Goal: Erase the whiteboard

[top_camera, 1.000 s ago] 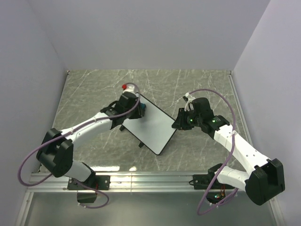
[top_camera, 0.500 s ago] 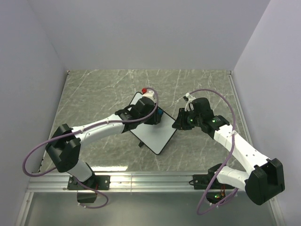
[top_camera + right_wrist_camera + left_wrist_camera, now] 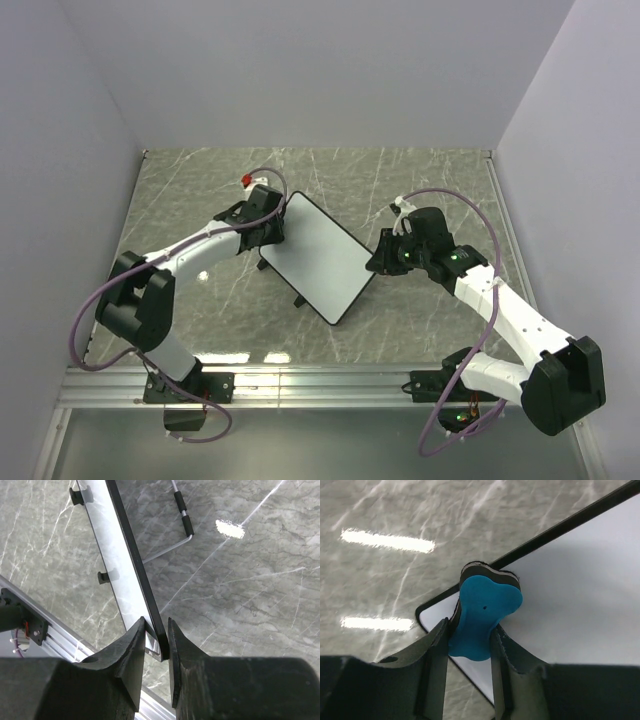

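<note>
Left fingers (image 3: 272, 226) have swept back across the whiteboard (image 3: 320, 262): half a second ago they were over its far-right part, and now they sit at its far-left corner, much where they were a second ago. Judgement: one full back-and-forth wiping stroke is done. Board and right arm have not shifted over the same interval.

Near side: the board lies mid-table, set diagonally, with one corner pointing to the near edge of the table (image 3: 200, 180). No red marks show on the white face from above, so the erasing looks finished or close to it. The strip under the left fingers is hidden.

Right side: the right fingers (image 3: 132, 645) are nearly closed, pinching the board's thin black rim (image 3: 125, 565) at its right corner and steadying it. Whether that corner is raised off the table, I cannot tell.

Far side: the left wrist view shows the left fingers closed tightly on the blue eraser (image 3: 487, 607), squeezing its waist. Its dark pad is pressed down at the board's rim, right at the corner.

Next, by my reading: inspect the covered corner, then lift off.
</note>
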Controlling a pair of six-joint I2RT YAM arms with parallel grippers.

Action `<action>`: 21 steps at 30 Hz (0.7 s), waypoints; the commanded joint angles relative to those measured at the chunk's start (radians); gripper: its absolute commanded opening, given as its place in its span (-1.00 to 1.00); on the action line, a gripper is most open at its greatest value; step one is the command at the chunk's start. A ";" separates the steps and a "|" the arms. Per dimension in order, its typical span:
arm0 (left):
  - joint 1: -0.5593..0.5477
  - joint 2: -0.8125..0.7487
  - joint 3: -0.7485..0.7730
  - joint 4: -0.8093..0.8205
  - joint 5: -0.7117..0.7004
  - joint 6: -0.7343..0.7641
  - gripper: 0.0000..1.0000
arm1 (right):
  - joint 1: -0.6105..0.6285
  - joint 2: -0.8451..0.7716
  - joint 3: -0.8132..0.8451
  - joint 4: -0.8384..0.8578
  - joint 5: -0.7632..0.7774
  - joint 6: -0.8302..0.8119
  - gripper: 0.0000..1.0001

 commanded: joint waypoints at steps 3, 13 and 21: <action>0.009 -0.120 -0.004 -0.067 -0.067 0.030 -0.99 | 0.005 0.002 -0.002 -0.013 0.063 -0.034 -0.71; 0.279 -0.198 -0.105 -0.158 -0.057 0.055 -0.99 | 0.005 -0.015 0.000 -0.012 0.069 -0.031 -0.69; 0.372 -0.131 -0.206 -0.097 0.015 0.071 -0.61 | 0.005 -0.059 -0.009 -0.018 0.100 -0.031 -0.51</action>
